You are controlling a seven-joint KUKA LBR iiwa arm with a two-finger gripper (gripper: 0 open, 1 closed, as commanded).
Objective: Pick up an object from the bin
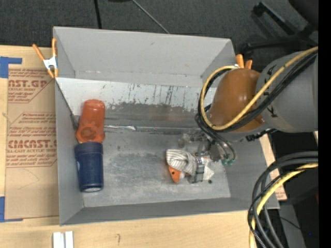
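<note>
Grey bin [139, 56]; gripper [204, 165] low over a crumpled white-and-orange thing [179, 160] near its lower right corner; open or closed, cannot tell; seemingly nothing lifted yet.

This looks like a robotics lab or test cell. A grey sheet-metal bin [139, 56] with sloped walls and a scuffed, scratched floor sits on a pale wooden tabletop [155, 231], with dark carpet [181, 9] beyond. A thick grey industrial robot arm [295, 97], looped with yellow cables [203, 99], reaches in.
</note>
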